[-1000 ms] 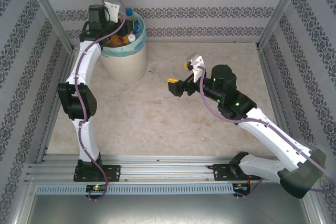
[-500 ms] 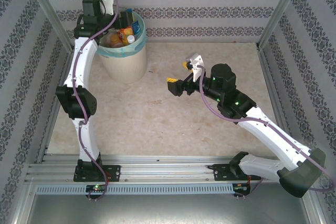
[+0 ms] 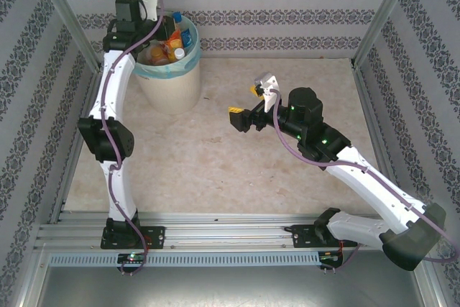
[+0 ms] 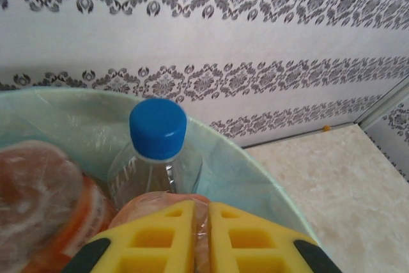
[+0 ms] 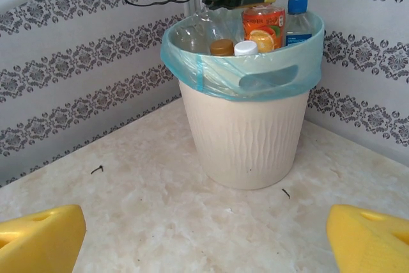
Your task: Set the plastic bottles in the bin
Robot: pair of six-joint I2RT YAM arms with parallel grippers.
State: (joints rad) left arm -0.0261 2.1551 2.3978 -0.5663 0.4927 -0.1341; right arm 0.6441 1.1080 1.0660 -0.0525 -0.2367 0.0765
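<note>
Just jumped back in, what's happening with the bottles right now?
The left end effector hangs over the bin, fingers closed together just above an orange bottle and a blue-capped bottle. The bin is packed to its rim. The right end effector hovers wide open and empty above the table, facing the bin.

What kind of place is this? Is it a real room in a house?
Probably not: it looks like a robot test booth. The left arm and right arm are bolted to a metal rail, aluminium posts frame wallpapered panels, and a bin holds plastic bottles.
</note>
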